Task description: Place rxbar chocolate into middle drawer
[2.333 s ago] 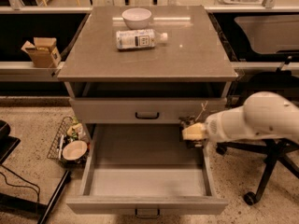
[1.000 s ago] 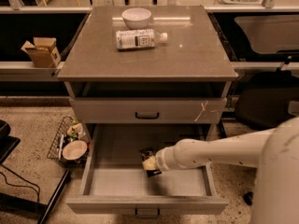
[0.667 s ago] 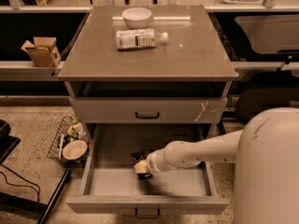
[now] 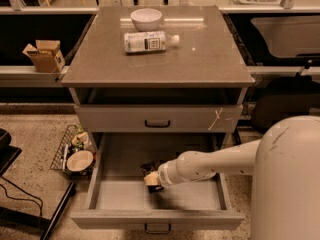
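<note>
The middle drawer (image 4: 195,196) is pulled wide open, with a plain grey inside and a small dark loop handle on its front. My white arm reaches in from the right. My gripper (image 4: 151,176) sits low inside the drawer, left of centre, and is opening around the rxbar chocolate (image 4: 148,167), a small black wrapped bar that shows at the gripper's tip, just above the drawer floor. Whether the bar touches the floor I cannot tell.
The drawer above (image 4: 157,118) is closed and has a pale scratch-like mark at its right. A white-labelled clear bottle (image 4: 149,41) and a white bowl (image 4: 146,18) lie on the cabinet top. A cardboard box (image 4: 45,54) and a wire basket (image 4: 74,156) stand at the left.
My gripper has moved from outside the drawer's right side into the drawer and leftward, carrying the dark bar with it, and now sits lower near the floor.
</note>
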`<state>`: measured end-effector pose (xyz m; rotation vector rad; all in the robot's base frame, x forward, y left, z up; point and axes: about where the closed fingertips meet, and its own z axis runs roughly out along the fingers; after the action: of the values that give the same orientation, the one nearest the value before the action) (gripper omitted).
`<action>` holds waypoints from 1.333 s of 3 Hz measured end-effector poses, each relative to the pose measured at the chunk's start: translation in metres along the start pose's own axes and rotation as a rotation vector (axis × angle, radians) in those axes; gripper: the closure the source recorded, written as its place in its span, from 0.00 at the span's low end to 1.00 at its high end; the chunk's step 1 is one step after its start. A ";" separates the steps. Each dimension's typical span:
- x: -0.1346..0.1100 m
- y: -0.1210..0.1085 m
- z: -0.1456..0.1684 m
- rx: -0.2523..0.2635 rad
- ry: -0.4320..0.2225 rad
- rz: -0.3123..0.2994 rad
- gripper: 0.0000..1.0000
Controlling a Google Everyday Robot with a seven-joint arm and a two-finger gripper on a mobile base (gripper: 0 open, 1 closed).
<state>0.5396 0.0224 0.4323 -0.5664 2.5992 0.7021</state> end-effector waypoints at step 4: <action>-0.005 0.008 -0.003 -0.034 -0.013 -0.015 0.00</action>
<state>0.5389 0.0284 0.4399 -0.5894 2.5729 0.7442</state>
